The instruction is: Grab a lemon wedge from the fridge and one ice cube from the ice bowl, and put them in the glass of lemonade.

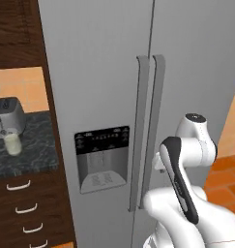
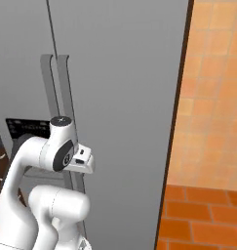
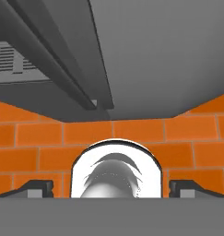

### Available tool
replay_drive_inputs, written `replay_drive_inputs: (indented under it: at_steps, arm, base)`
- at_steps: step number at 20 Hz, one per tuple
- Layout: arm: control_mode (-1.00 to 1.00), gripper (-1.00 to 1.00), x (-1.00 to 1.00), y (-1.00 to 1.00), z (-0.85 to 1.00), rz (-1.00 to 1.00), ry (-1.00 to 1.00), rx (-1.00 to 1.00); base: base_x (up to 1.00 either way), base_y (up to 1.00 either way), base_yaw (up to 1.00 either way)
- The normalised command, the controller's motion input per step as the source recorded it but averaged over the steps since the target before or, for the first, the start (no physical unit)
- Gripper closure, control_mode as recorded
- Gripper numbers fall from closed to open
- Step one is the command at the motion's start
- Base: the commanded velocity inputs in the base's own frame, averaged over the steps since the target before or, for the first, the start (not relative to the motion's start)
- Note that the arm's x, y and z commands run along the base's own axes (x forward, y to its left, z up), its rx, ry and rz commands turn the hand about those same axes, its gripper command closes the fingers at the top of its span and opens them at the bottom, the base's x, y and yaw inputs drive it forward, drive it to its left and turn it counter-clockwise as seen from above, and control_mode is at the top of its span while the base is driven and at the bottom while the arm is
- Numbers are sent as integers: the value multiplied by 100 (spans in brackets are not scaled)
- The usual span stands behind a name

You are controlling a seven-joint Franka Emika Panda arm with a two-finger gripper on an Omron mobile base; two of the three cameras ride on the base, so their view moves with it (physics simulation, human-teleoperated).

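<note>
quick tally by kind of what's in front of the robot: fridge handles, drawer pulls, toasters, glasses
fridge handles: 2
drawer pulls: 4
toaster: 1
glass of lemonade: 1
total: 8

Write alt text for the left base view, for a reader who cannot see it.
A tall grey fridge with both doors shut fills the view, its black dispenser recess low on the left door. The white robot arm rises at lower right. At left, a glass of lemonade stands before a silver toaster on a dark counter.

One fridge, one glass of lemonade, one toaster — four drawer handles.
</note>
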Motion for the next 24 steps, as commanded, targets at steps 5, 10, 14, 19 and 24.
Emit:
replay_drive_inputs:
  at_steps: [5,10,14,19,24]
  arm:
    - [100,-100,0,0,0,0,0,0]
    - [100,-100,0,0,0,0,0,0]
    - [100,-100,0,0,0,0,0,0]
    - [100,-100,0,0,0,0,0,0]
    - [100,-100,0,0,0,0,0,0]
  base:
    - [-60,21,0]
    - [-34,32,0]
    - [-15,33,1]
    - [-41,0,5]
    - [-49,2,7]
